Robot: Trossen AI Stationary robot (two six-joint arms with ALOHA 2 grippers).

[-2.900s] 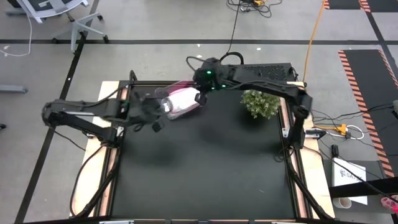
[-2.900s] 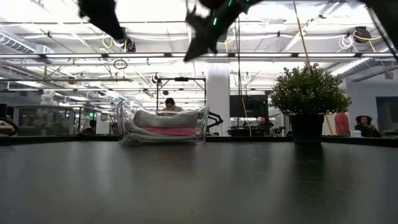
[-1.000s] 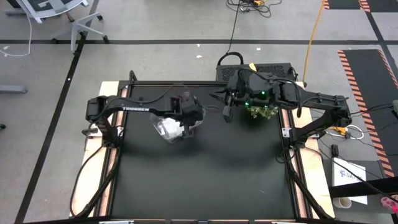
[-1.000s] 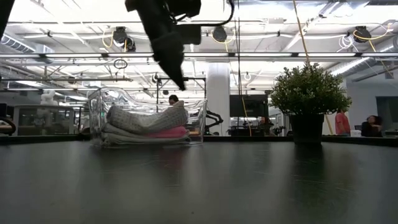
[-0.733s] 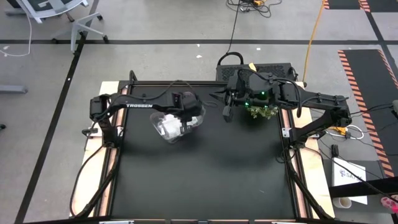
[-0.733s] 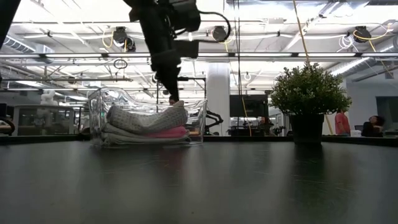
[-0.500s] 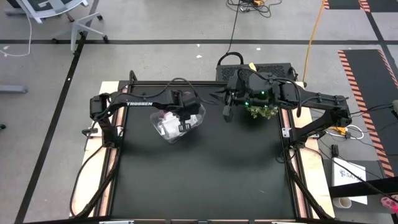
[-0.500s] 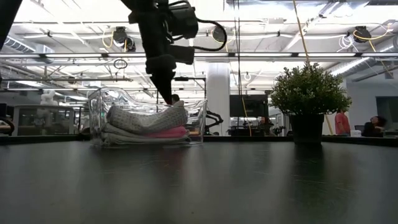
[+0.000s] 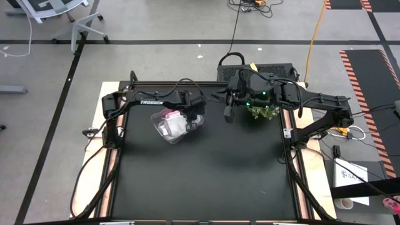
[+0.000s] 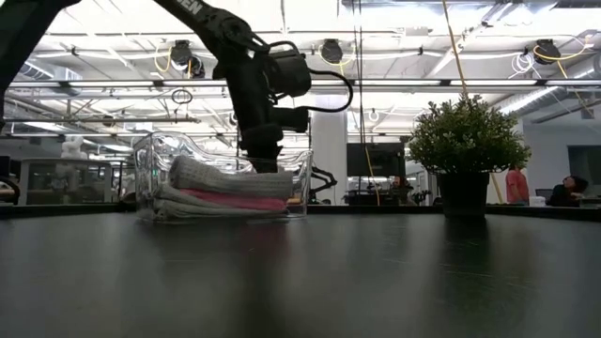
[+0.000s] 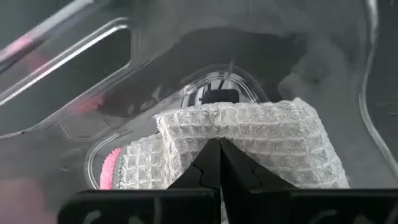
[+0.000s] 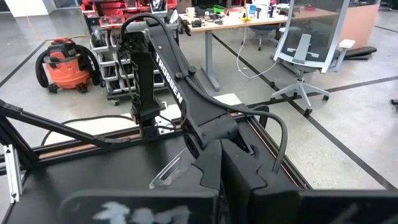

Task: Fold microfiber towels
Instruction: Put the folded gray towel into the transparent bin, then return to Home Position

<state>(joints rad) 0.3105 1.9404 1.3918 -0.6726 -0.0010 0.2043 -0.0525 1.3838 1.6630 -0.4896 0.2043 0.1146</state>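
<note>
1. The high camera is looking straight down on the whole black table [image 9: 206, 169], taking in both arms and the grey floor around it.
2. The low camera is sitting at table-top height, facing level across the surface into the room; it is sharing the clear bin [image 10: 223, 183] and potted plant [image 10: 467, 150] with the high view.
3. The left wrist camera is pointing down very close into that bin, onto a white waffle towel [image 11: 261, 146].
4. The right wrist camera is looking across the table at the left arm [image 12: 180, 93] and the office chair [image 12: 305, 62] behind.
</note>
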